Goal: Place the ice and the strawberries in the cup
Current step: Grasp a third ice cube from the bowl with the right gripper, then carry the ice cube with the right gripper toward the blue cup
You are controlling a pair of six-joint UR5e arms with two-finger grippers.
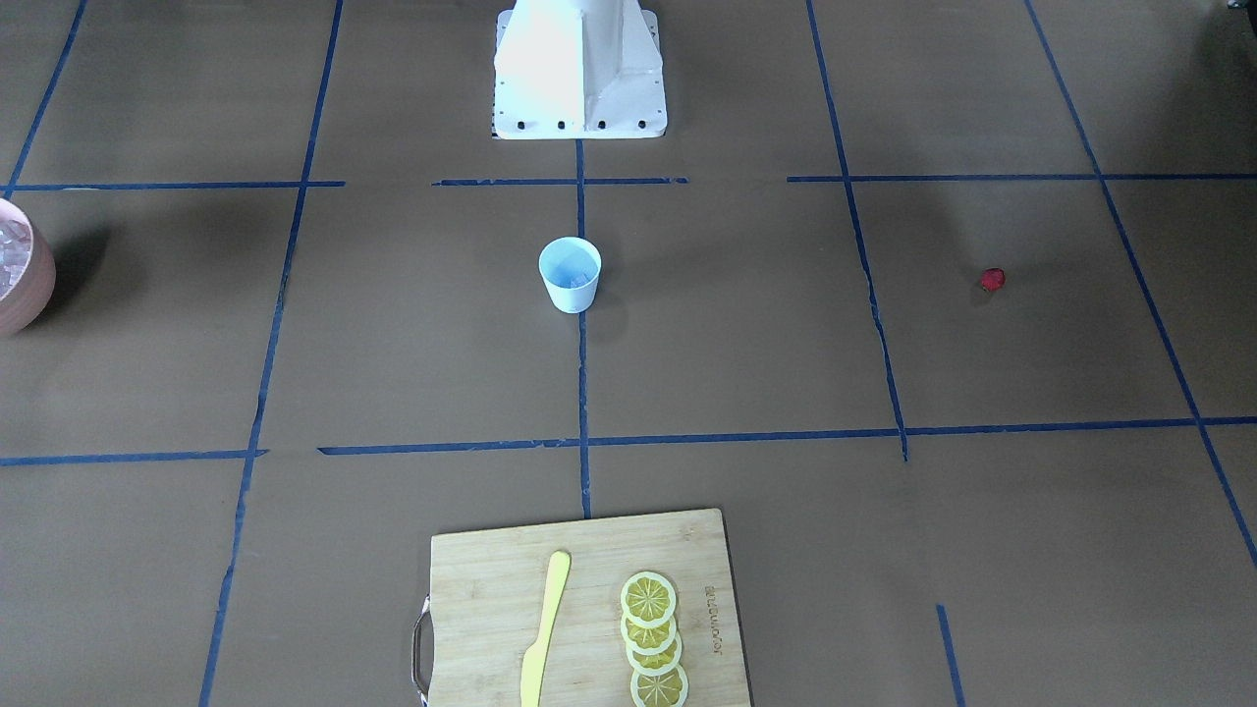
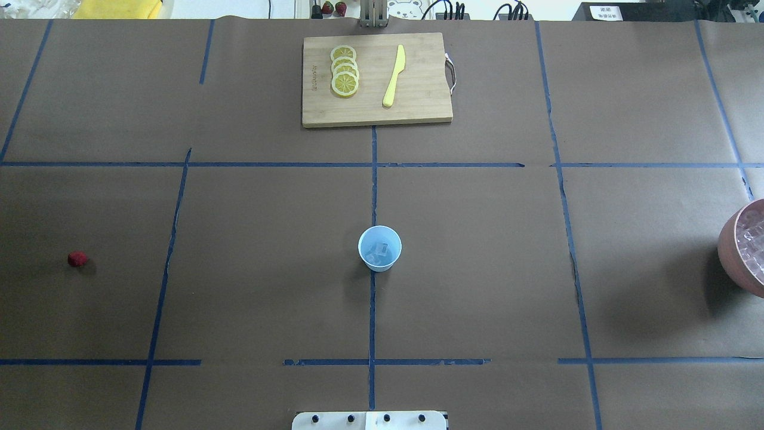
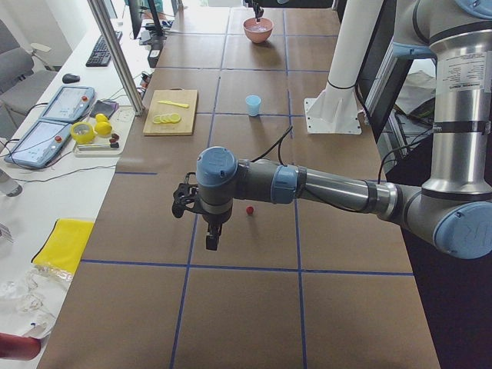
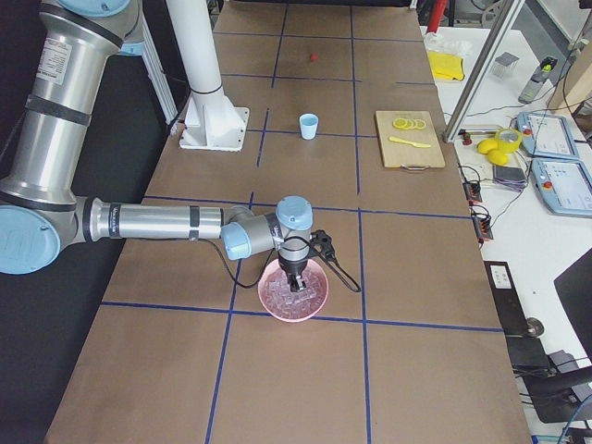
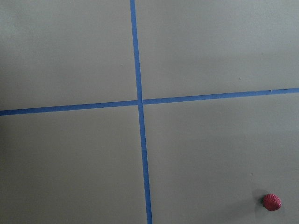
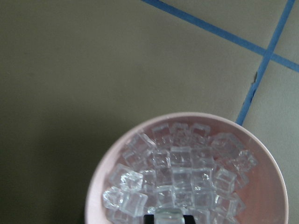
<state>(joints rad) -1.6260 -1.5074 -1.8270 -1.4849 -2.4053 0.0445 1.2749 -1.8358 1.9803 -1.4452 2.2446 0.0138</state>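
The pale blue cup stands upright at the table's middle with a few ice cubes inside. The red strawberry lies alone on the table's left side; it sits in the lower right corner of the left wrist view. My left gripper hangs above the table a little aside of the strawberry; I cannot tell if it is open. My right gripper is down in the pink bowl of ice, its black fingertips flanking one cube.
A wooden cutting board at the far middle carries lemon slices and a yellow knife. The pink bowl stands at the table's right edge. Blue tape lines cross the brown table.
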